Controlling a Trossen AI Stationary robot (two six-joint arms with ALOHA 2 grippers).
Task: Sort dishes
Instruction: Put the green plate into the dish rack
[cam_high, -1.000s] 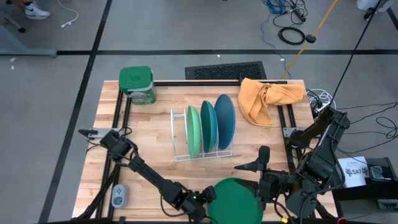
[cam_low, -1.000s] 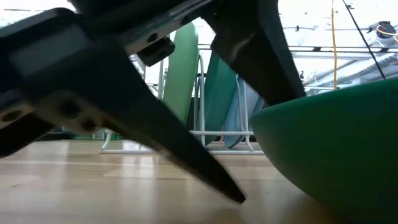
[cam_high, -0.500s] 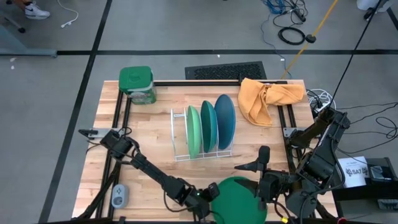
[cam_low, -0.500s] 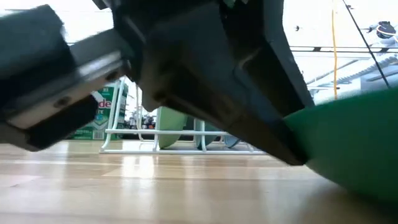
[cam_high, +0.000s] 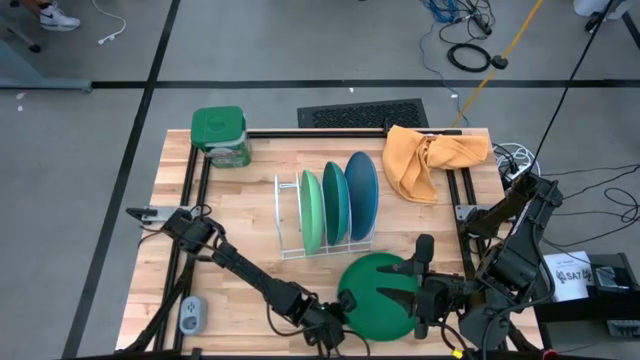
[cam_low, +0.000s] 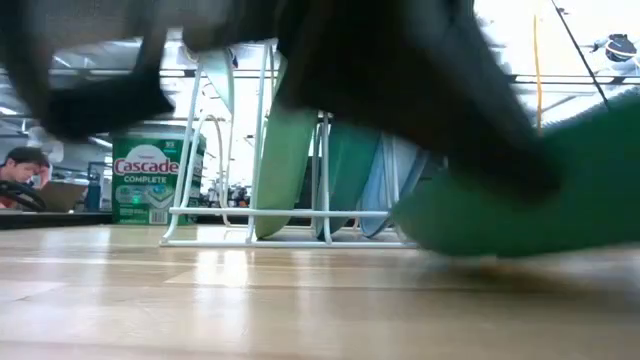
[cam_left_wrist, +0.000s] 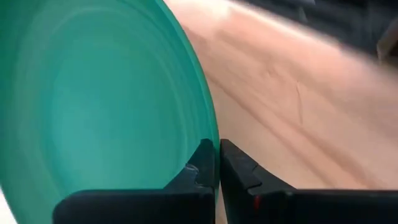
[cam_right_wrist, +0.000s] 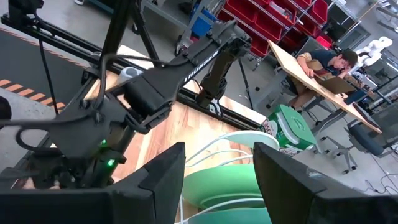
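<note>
The dark green plate (cam_high: 378, 290) is near the table's front edge, with my left gripper (cam_high: 338, 315) shut on its near-left rim; it fills the left half of the left wrist view (cam_left_wrist: 93, 93). In the low view it shows blurred (cam_low: 560, 190), and I cannot tell whether it is clear of the table. My right gripper (cam_high: 412, 258) stands open over the plate's far-right rim; whether it touches I cannot tell. The light green plate (cam_high: 310, 212), the teal plate (cam_high: 335, 205) and the blue plate (cam_high: 362, 195) stand on edge in the white wire rack (cam_high: 288, 215). My left gripper pinches the dark green plate's rim (cam_left_wrist: 211, 134) between its two fingers, one on the plate's inner face and one on its outer face. The fingers come at the near-left rim from the table's left, slanting steeply down.
A green lidded tub (cam_high: 220, 135) stands at the far left corner and an orange cloth (cam_high: 430, 155) lies at the far right. A small grey device (cam_high: 190, 315) sits at the near left. A person sits at a desk beyond the table (cam_right_wrist: 329, 59).
My left gripper has shut on the dark green plate's near-left rim. The plate, which lay at the table's near edge, has shifted toward the far edge and the rack.
</note>
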